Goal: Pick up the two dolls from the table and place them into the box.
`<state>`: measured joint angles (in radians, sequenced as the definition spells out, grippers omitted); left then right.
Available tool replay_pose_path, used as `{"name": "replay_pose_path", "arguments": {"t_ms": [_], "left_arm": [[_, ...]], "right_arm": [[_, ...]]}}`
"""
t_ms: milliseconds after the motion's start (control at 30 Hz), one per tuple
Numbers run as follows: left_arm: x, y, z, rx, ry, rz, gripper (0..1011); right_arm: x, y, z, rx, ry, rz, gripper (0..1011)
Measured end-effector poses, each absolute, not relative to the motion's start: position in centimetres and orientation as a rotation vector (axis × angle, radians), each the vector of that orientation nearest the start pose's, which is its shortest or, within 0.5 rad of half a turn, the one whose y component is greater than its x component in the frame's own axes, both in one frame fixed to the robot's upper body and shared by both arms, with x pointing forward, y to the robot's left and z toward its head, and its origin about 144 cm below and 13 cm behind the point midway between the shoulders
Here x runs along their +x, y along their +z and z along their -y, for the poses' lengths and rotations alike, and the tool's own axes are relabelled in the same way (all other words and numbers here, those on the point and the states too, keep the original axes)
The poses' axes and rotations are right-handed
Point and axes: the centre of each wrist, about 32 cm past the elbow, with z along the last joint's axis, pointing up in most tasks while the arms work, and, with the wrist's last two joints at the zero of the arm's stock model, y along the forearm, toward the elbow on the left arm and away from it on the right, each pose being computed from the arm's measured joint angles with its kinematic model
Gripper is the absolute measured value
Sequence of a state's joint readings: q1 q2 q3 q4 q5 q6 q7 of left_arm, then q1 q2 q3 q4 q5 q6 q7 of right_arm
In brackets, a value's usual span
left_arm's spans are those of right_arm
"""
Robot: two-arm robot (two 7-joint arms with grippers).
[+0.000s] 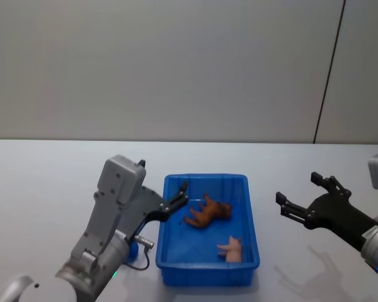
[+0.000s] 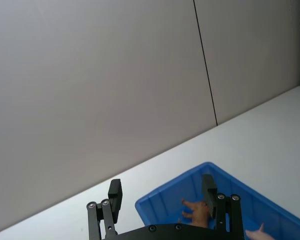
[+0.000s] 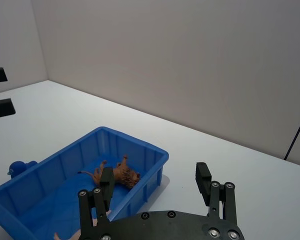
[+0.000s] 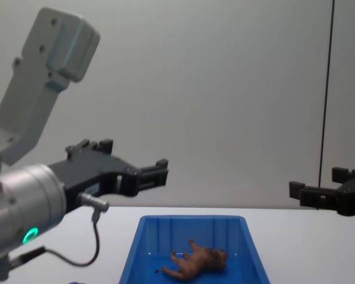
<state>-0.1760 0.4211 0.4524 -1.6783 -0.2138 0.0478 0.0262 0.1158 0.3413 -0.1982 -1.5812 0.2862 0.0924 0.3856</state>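
Head view: inside the blue plastic bin (image 1: pixel 208 272) the shaggy brown doll (image 1: pixel 208 212) lies sideways mid-floor; the smooth pinkish-tan doll (image 1: pixel 232 248) lies by the front wall. The left gripper (image 1: pixel 178 200) hangs splayed and empty over the bin's left rim; the right gripper (image 1: pixel 297 189), likewise splayed, is above the white table (image 1: pixel 50 170).

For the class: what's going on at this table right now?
Both dolls already lie inside the blue box: the brown doll near the middle, the pink doll toward its near right corner. The left pincer hangs open and empty above the box's left rim. The right pincer, also open and empty, is above the table beside the box.
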Motion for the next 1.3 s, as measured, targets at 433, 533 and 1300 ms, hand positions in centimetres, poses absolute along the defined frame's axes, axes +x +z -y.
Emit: {"name": "replay_pose_path", "arguments": {"t_ms": [433,533,1300], "left_arm": [[45.2,117.9,-21.6,0.185,1.195,0.164,1002],[45.0,117.4,-22.0,0.205,1.206,0.151,1001],[46.4,114.6,-24.8,0.370,1.205,0.084,1001]], "right_arm": [[48.2,117.9,27.2,-0.079,-1.002,0.031,1001],[48.2,117.9,27.3,-0.079,-1.003,0.032,1001],[48.0,117.9,27.5,-0.079,-1.003,0.036,1001]]}}
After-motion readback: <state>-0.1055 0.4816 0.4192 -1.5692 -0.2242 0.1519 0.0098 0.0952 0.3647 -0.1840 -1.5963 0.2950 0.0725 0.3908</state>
